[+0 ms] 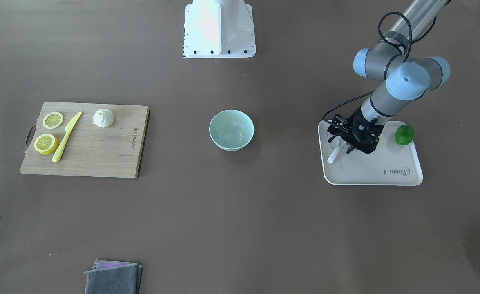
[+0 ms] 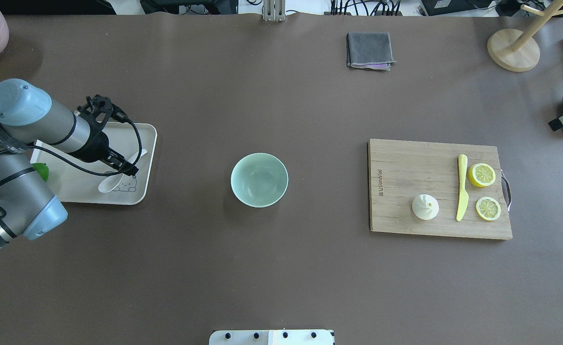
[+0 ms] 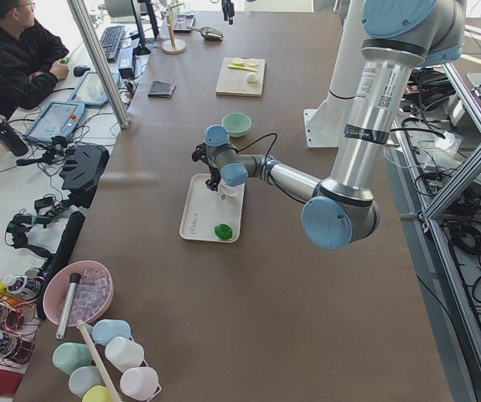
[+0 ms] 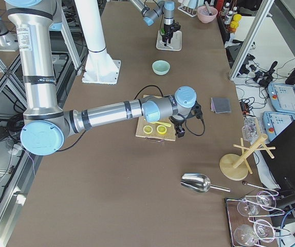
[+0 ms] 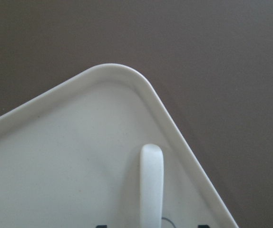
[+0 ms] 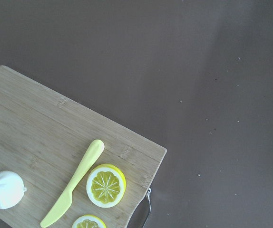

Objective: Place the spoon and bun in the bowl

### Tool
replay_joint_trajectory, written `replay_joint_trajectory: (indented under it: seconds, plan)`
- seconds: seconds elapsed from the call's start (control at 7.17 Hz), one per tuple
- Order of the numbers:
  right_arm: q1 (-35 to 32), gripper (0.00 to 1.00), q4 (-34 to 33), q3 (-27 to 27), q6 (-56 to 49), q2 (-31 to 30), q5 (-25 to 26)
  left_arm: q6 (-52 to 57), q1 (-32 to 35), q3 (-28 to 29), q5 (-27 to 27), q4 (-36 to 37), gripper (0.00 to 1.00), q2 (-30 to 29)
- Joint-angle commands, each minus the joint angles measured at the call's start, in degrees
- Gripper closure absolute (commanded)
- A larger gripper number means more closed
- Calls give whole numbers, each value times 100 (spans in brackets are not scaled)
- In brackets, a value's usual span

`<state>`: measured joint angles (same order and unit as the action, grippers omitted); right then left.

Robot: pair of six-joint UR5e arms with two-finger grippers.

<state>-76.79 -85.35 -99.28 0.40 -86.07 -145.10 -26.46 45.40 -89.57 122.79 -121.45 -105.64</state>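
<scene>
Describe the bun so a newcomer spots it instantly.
Find the wooden cutting board on the robot's right. The bun sits on it, across the yellow-green knife from the lemon slices. Unlike those, it is cream-white with a pleated peak.

overhead: looks down | front: opposite, steep | sides: table (image 2: 281, 268) ends | wrists: close-up | overhead/front share: bowl (image 1: 231, 130)

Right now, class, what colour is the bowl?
The bowl is pale mint green; overhead view shows it best.
</scene>
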Motion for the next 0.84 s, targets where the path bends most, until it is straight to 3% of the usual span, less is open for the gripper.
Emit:
replay_joint_trajectory:
  seconds: [0.0, 0.42, 0.7]
  plan:
    - [76, 0, 1, -12, 4, 2, -1, 0, -31, 0, 0, 7, 38, -9]
    - [155, 0, -8, -12, 4, 29, -19, 0, -48, 71, 0, -2, 38, -9]
    - [199, 0, 1, -12, 4, 46, -36, 0, -48, 71, 0, -2, 54, -18]
